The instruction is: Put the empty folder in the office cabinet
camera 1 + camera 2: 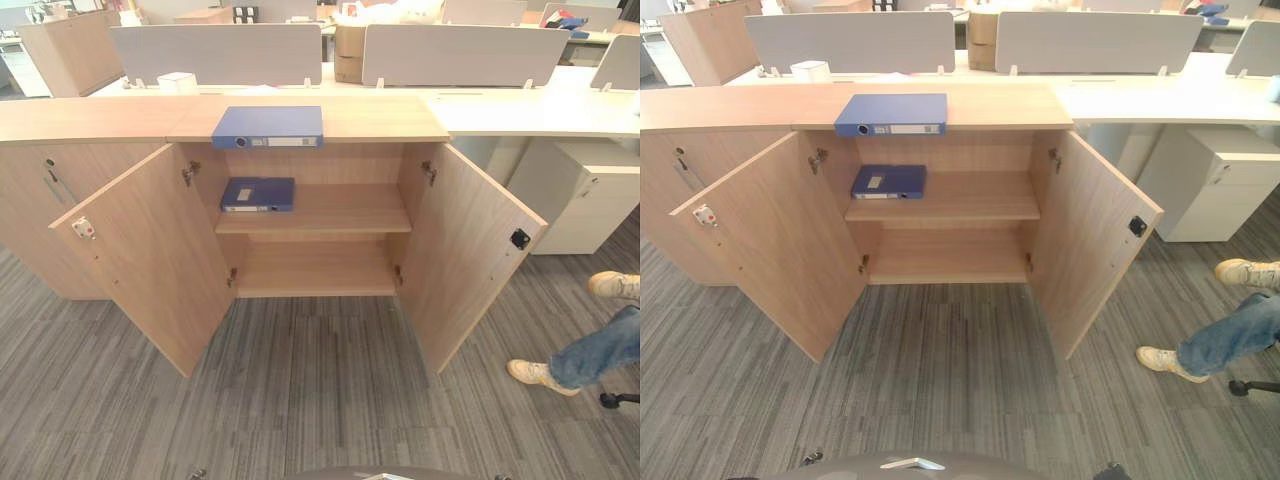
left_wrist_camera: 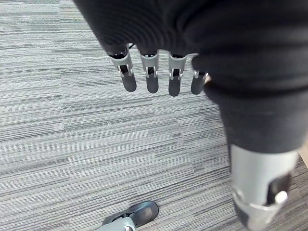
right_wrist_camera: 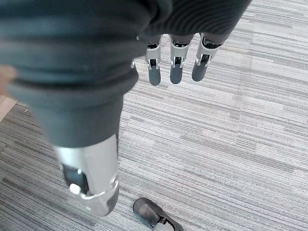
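Both robot hands, left (image 2: 159, 57) and right (image 3: 175, 53), hang released over carpet (image 1: 300, 400); upper centre, one folder (image 1: 268, 126) tops the cabinet (image 1: 150, 250), another (image 1: 258, 194) lies shelved.

left hand (image 2: 149, 72): fingers straight, hanging down | right hand (image 3: 175, 62): fingers straight, hanging down

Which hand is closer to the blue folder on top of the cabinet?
Probably left, narrowly. The left hand and right hand both hang over the carpet, far from the folder, which lies slightly left of the robot's middle.
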{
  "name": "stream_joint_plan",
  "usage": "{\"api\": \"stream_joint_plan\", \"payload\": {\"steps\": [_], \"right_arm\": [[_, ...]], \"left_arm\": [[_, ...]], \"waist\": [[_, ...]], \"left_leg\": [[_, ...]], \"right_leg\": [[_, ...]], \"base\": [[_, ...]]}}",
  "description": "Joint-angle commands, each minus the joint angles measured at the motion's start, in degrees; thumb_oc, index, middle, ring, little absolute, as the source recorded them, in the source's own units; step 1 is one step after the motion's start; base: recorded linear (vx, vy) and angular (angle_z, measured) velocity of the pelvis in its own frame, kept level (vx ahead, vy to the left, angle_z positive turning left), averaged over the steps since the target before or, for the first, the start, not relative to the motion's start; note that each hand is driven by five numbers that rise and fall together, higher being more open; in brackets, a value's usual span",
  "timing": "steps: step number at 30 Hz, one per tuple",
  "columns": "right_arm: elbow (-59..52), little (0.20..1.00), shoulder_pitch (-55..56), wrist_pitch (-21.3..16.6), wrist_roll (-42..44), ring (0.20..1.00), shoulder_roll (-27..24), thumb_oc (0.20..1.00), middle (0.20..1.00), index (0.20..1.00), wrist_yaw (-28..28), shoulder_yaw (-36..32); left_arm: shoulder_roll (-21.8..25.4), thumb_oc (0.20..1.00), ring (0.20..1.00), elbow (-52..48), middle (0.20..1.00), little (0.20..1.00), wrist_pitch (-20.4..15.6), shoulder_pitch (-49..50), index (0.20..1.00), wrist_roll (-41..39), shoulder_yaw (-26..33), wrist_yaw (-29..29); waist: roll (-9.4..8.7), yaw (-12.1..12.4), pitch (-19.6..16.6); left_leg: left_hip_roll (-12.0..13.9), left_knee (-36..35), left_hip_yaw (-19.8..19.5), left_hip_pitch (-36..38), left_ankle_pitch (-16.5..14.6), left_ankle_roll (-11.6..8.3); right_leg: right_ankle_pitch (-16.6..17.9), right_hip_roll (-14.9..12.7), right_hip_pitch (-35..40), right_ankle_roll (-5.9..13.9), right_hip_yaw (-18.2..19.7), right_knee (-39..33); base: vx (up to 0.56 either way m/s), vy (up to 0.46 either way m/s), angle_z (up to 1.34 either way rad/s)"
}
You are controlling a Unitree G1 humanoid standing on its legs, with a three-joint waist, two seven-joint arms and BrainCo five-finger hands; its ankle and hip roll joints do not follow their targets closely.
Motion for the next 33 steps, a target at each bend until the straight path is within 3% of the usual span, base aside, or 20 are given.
{"api": "stream_joint_plan", "payload": {"steps": [1, 13, 18, 19, 22, 25, 29, 33], "right_arm": [[2.6, 1.0, -2.8, -0.1, 0.5, 1.0, -0.6, 1.0, 1.0, 1.0, -0.4, 2.2], [2.4, 1.0, -3.7, 0.4, 0.6, 1.0, -1.9, 1.0, 1.0, 1.0, -0.3, 2.0], [1.7, 1.0, -5.4, 0.3, 1.1, 1.0, -3.4, 1.0, 1.0, 1.0, -0.5, 2.0], [1.5, 1.0, -6.5, 0.4, 1.2, 1.0, -4.4, 1.0, 1.0, 1.0, -0.8, 2.1], [1.6, 1.0, -7.2, 0.5, 1.1, 1.0, -5.1, 1.0, 1.0, 1.0, -1.1, 2.2], [2.0, 1.0, -7.5, 0.6, 0.9, 1.0, -5.6, 1.0, 1.0, 1.0, -1.2, 2.1], [2.6, 1.0, -7.3, 0.7, 1.0, 1.0, -6.2, 1.0, 1.0, 1.0, -1.2, 1.0], [3.4, 1.0, -6.4, 0.8, 0.0, 1.0, -6.0, 1.0, 1.0, 1.0, -0.5, 0.2]], "left_arm": [[1.5, 1.0, 1.0, 4.4, 1.0, 1.0, -0.5, -3.9, 1.0, -0.2, 0.7, 0.7], [2.6, 1.0, 1.0, 4.7, 1.0, 1.0, -0.2, -4.4, 1.0, -1.5, 1.4, 0.2], [3.1, 1.0, 1.0, 3.8, 1.0, 1.0, -0.3, -6.0, 1.0, -3.5, 1.5, 0.2], [3.1, 1.0, 1.0, 3.3, 1.0, 1.0, -0.5, -6.8, 1.0, -4.3, 1.2, 0.5], [3.0, 1.0, 1.0, 3.2, 1.0, 1.0, -0.5, -7.4, 1.0, -4.8, 1.0, 0.8], [3.0, 1.0, 1.0, 3.8, 1.0, 1.0, -0.5, -7.1, 1.0, -5.2, 0.9, 0.8], [3.2, 1.0, 1.0, 4.2, 1.0, 1.0, -0.8, -5.9, 1.0, -5.8, 1.1, 0.7], [3.0, 1.0, 1.0, 4.8, 1.0, 1.0, -0.8, -4.5, 1.0, -5.5, 1.9, 0.3]], "waist": [[-1.41, 0.0, 0.9], [-0.88, 0.1, 2.3], [-1.32, 0.5, 5.3], [-1.39, 1.0, 7.0], [-1.22, 1.3, 7.3], [-0.73, 2.1, 6.8], [1.47, 3.8, 7.0], [2.62, 4.7, 5.6]], "left_leg": [[2.2, -0.3, 1.7, -0.5, -3.2, -3.44], [3.1, 0.2, 1.2, -0.4, -3.0, -3.71], [1.7, 15.4, 0.9, -9.5, -5.7, -3.92], [1.5, 21.7, 0.2, -14.0, -3.9, -4.35], [1.6, 22.0, 0.0, -17.3, -3.3, -4.28], [2.4, 16.2, -1.0, -19.3, -0.4, -4.47], [6.2, 4.6, -2.3, -22.9, 8.3, -7.01], [6.8, 1.3, -1.9, -21.6, 10.4, -7.86]], "right_leg": [[-3.7, -2.9, 1.7, 4.59, -1.4, 0.0], [-4.6, -2.2, 1.5, 3.76, -1.6, 0.6], [-6.5, -3.2, -1.1, 1.99, -1.3, 4.7], [-7.3, -3.6, -1.0, 1.29, -1.3, 5.3], [-7.9, -3.7, -0.7, 1.45, -1.5, 5.1], [-8.6, -3.9, 0.7, 2.39, -1.3, 4.2], [-10.9, -4.5, 6.0, 4.16, 0.8, 2.6], [-11.5, -5.5, 8.7, 5.66, 2.3, 1.9]], "base": [[0.04, -0.039, 0.0], [0.04, -0.04, 0.0], [-0.05, -0.041, 0.06], [-0.02, -0.016, 0.15], [0.06, 0.021, -0.05], [0.19, 0.087, -0.05], [0.32, 0.172, -0.03], [0.35, 0.225, -0.31]]}}
